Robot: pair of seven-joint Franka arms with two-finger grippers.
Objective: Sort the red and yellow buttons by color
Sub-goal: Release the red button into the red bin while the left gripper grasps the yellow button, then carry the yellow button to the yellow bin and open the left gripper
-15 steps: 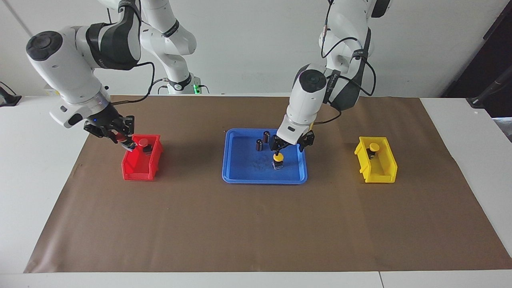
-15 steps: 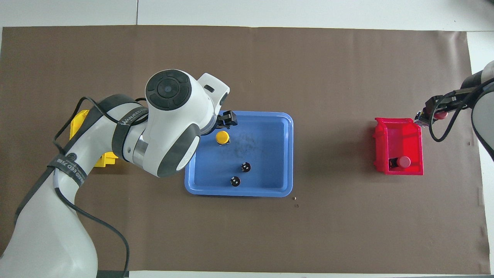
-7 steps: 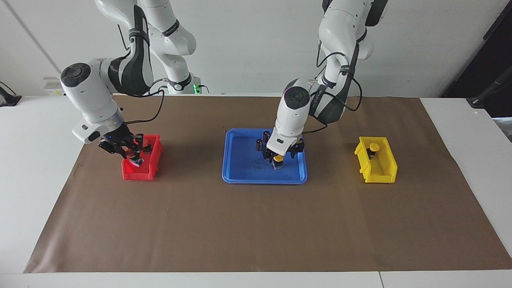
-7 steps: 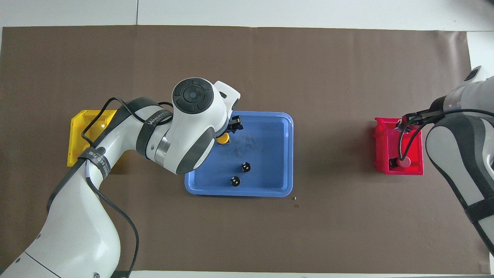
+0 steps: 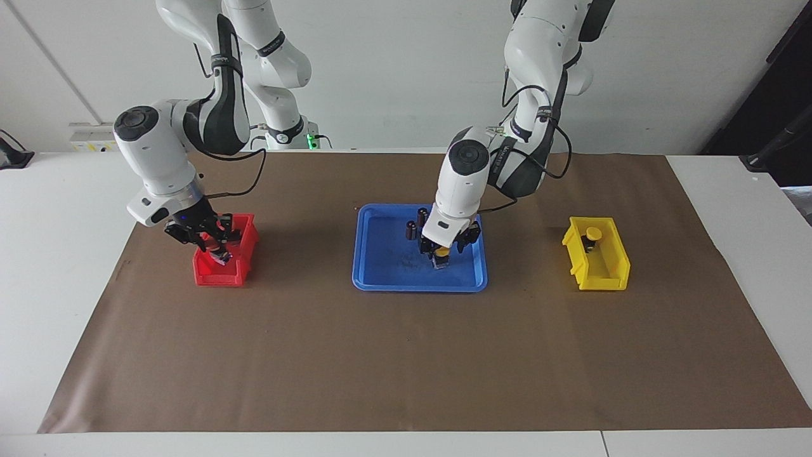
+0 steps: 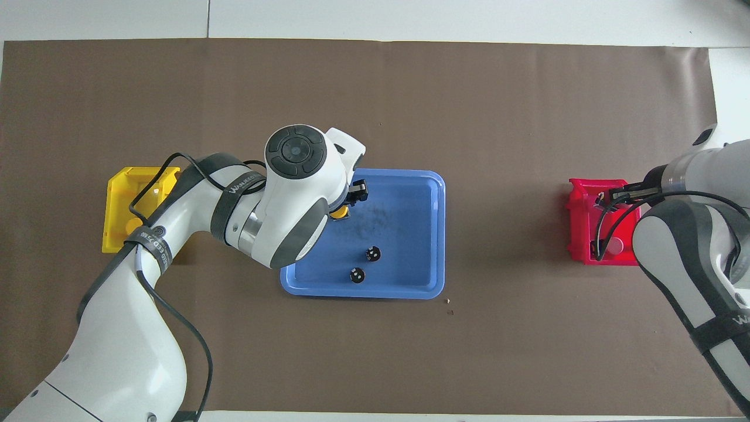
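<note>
Here, yellow button [image 5: 442,252], domed cap, black body

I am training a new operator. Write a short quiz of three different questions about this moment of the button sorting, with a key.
1. True or false: the left gripper is down at a yellow button in the blue tray.
2. How many dark capless cylinders stand in the blue tray? A) one B) two C) four
3. Fill in: the right gripper is lowered into the ____ bin.

Key: 1 true; 2 B; 3 red. Another yellow button already sits in the yellow bin.
</note>
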